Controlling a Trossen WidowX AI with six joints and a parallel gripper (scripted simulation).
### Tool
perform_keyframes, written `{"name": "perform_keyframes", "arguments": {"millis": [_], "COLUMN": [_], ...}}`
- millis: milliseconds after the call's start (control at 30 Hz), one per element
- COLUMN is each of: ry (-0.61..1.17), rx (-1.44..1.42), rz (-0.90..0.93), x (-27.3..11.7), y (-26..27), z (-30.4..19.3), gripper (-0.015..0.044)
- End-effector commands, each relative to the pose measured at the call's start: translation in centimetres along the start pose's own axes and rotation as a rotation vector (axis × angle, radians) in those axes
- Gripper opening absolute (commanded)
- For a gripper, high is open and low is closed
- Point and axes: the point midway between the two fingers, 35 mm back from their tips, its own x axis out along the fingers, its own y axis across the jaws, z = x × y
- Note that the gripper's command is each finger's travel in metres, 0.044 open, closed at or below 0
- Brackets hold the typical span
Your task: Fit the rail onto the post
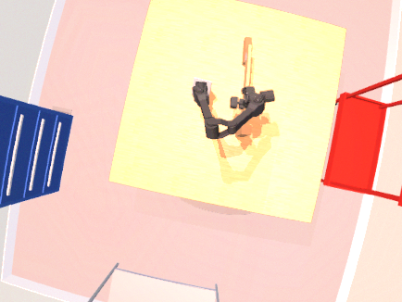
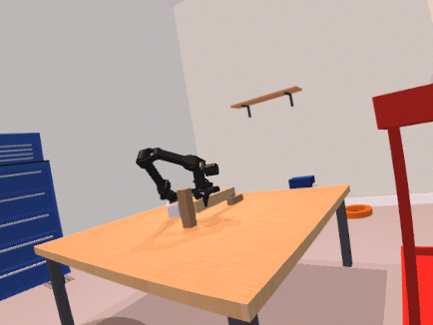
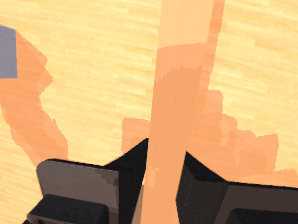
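Note:
The long wooden rail [image 1: 248,76] [image 2: 218,197] [image 3: 182,70] runs from the low footboard block [image 1: 245,52] [image 2: 235,200] toward the upright wooden post [image 2: 187,209]. Its far end is at the block's bracket. In the exterior view its near part appears raised off the table, with its end behind the post. My gripper [image 2: 206,201] [image 3: 159,143] is shut on the rail near the post, one finger on each side. The pegs, the holes and any gap between rail end and post are hidden. In the top view the arm covers the fingers and the near end.
The arm's pale base [image 1: 208,84] [image 2: 173,209] stands on the table [image 1: 157,153] [image 2: 249,249] to the left of the rail. The arm reaches over the table beside the post. Blue drawers [image 1: 32,153] [image 2: 25,219] and red furniture [image 1: 357,144] [image 2: 404,107] stand off the table.

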Motion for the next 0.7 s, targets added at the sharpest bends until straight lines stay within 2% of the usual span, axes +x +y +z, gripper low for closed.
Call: {"name": "perform_keyframes", "arguments": {"millis": [0,667], "ry": [-0.009,-0.009], "rx": [0.001,0.001], "rz": [0.0,0.0], "x": [0.14,-0.04], "y": [0.02,0.09], "z": [0.14,0.12], "gripper": [0.0,0.0]}}
